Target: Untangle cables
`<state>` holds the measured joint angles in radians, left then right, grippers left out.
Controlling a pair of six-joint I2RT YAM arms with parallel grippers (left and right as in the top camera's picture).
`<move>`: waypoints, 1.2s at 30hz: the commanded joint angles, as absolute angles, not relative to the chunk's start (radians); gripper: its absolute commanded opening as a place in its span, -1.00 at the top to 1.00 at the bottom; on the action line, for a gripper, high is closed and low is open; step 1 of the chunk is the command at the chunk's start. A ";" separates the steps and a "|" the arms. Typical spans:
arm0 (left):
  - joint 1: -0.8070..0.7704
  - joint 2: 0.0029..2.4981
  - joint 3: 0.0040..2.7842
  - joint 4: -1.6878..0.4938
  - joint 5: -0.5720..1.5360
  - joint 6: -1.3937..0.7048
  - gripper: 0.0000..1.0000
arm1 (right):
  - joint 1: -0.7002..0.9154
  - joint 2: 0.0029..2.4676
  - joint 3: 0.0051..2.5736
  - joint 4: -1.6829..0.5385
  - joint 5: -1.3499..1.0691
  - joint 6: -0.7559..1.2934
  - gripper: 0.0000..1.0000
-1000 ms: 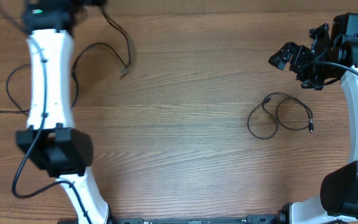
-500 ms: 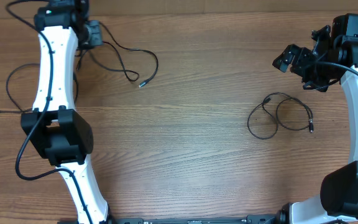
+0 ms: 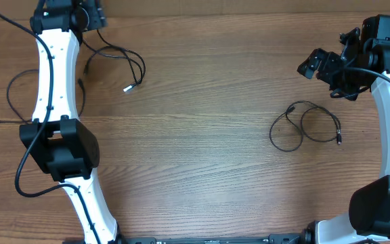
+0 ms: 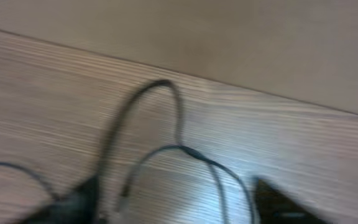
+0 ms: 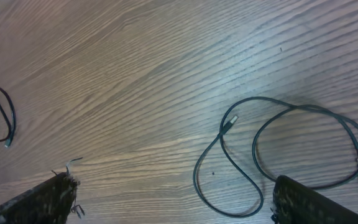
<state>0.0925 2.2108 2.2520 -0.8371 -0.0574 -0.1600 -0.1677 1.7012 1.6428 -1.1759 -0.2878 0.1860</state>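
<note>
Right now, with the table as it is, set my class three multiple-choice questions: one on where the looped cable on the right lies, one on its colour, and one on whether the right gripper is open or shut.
1. Where is the looped cable on the right side?
A. Flat on the table, apart from the right gripper
B. Held in that gripper
C. Draped over the left arm

2. What colour is that cable?
A. White
B. Red
C. Black

3. What state is the right gripper in?
A. Shut on the cable
B. Open and empty
C. Shut and empty

Answers:
1 A: the overhead view shows bare wood between the cable and the gripper.
2 C: the cable is a thin black line against the brown wood.
3 B: the right wrist view shows its fingers wide apart with only table and part of the cable lying on it between them.
</note>
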 commanded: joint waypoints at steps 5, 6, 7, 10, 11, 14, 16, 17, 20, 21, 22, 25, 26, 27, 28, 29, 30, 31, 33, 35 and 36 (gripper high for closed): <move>0.053 2.223 2.260 -1.023 -0.170 -0.466 -0.99 | -0.163 1.706 1.643 -1.183 -0.281 0.181 -1.00; 0.051 2.223 2.260 -1.073 -0.199 -0.511 -1.00 | -0.163 1.706 1.643 -1.183 -0.282 0.181 -1.00; 0.047 2.223 2.260 -1.119 -0.202 -0.548 -0.99 | -0.163 1.706 1.643 -1.183 -0.282 0.181 -1.00; 0.036 2.230 2.260 -1.201 -0.082 -0.662 -0.99 | -0.163 1.707 1.643 -1.182 -0.281 0.181 -1.00; 0.029 2.234 2.260 -1.218 -0.004 -0.670 -0.99 | -0.163 1.708 1.643 -1.182 -0.282 0.181 -0.99; -0.007 2.267 2.260 -1.249 0.186 -0.669 -0.99 | -0.163 1.711 1.643 -1.183 -0.282 0.181 -1.00; -0.042 2.300 2.260 -1.246 0.237 -0.669 -0.99 | -0.163 1.713 1.640 -1.183 -0.282 0.182 -1.00; -0.060 2.319 2.260 -1.241 0.242 -0.669 -0.99 | -0.163 1.713 1.638 -1.183 -0.282 0.181 -0.99; -0.114 2.386 2.260 -1.224 0.233 -0.609 -0.99 | -0.163 1.713 1.626 -1.184 -0.282 0.181 -1.00; -0.127 2.406 2.260 -1.225 0.219 -0.558 -0.99 | -0.163 1.713 1.620 -1.185 -0.282 0.181 -1.00; -0.136 2.420 2.260 -1.235 0.196 -0.532 -0.99 | -0.163 1.713 1.613 -1.187 -0.281 0.181 -1.00; -0.143 2.438 2.260 -1.312 0.033 -0.587 -0.99 | -0.163 1.713 1.577 -1.184 -0.281 0.181 -1.00; -0.139 2.437 2.260 -1.335 -0.026 -0.610 -0.99 | -0.163 1.713 1.562 -1.181 -0.281 0.181 -1.00; -0.133 2.431 2.260 -1.355 -0.083 -0.617 -0.99 | -0.163 1.713 1.542 -1.172 -0.281 0.181 -1.00; -0.128 2.426 2.260 -1.365 -0.100 -0.616 -0.99 | -0.163 1.713 1.528 -1.164 -0.281 0.181 -1.00; -0.118 2.418 2.260 -1.377 -0.104 -0.601 -0.99 | -0.163 1.713 1.510 -1.152 -0.281 0.181 -1.00; -0.106 2.407 2.260 -1.390 -0.094 -0.592 -0.99 | -0.163 1.713 1.488 -1.135 -0.281 0.181 -1.00; -0.096 2.397 2.260 -1.402 -0.074 -0.580 -0.99 | -0.163 1.713 1.471 -1.122 -0.281 0.181 -1.00; -0.075 2.370 2.260 -1.427 -0.009 -0.534 -0.99 | -0.163 1.713 1.432 -1.088 -0.281 0.181 -1.00; -0.062 2.345 2.260 -1.458 0.014 -0.517 -0.99 | -0.163 1.713 1.403 -1.061 -0.282 0.182 -1.00; -0.058 2.336 2.260 -1.473 0.014 -0.525 -0.99 | -0.163 1.713 1.389 -1.048 -0.282 0.182 -1.00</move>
